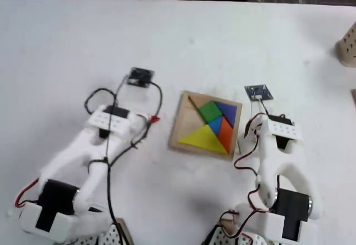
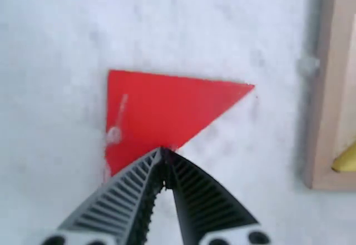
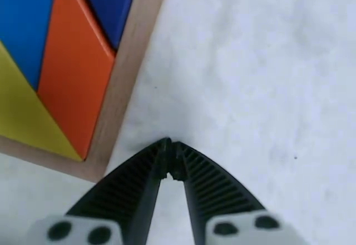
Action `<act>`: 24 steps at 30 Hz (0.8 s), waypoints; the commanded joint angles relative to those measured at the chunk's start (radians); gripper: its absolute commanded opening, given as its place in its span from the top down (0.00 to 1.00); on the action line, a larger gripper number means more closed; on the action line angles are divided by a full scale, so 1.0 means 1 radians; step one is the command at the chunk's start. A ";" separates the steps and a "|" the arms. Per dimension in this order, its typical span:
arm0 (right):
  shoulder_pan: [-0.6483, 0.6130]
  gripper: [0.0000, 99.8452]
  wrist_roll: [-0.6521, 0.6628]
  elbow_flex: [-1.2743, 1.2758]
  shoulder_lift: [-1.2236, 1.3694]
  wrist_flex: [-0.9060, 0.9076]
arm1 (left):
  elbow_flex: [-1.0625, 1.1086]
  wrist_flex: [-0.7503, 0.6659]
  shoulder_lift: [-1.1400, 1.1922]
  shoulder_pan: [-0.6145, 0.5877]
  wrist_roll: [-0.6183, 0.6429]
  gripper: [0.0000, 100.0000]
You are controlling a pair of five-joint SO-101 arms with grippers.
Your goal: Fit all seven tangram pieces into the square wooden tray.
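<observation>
My left gripper [image 2: 164, 155], fingers pinched together and holding nothing, rests its tips at the long edge of the red triangle [image 2: 161, 109]. The triangle lies flat on the white table [image 1: 67, 45] just beside the square wooden tray [image 1: 178, 127], probably so I can nudge it in. My right gripper [image 3: 169, 145], also closed and empty, sits by the tray's corner near the orange piece [image 3: 72, 73].

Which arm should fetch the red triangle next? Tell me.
Left. The left end effector, shut, sits at the red triangle beside the tray; the right end effector is across the tray from it.
</observation>
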 commanded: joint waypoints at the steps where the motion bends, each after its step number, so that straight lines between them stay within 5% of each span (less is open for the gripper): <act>1: 0.015 0.98 0.008 -0.031 0.002 0.005 | -0.049 -0.089 -0.008 -0.079 0.012 0.98; 9: 0.015 0.98 0.008 -0.031 0.002 0.005 | -0.040 -0.149 -0.015 -0.179 0.063 0.98; 12: 0.015 0.98 0.011 -0.029 0.002 0.005 | -0.049 -0.021 -0.054 -0.179 0.144 0.98; 16: 0.015 0.98 0.014 -0.031 0.002 0.005 | -0.015 0.169 -0.217 -0.077 0.060 0.97; 19: 0.015 0.98 0.014 -0.031 0.002 0.005 | 0.103 0.150 -0.295 0.036 -0.041 0.97; 24: 0.015 0.98 0.014 -0.031 0.002 0.004 | 0.152 0.109 -0.248 0.081 0.084 0.97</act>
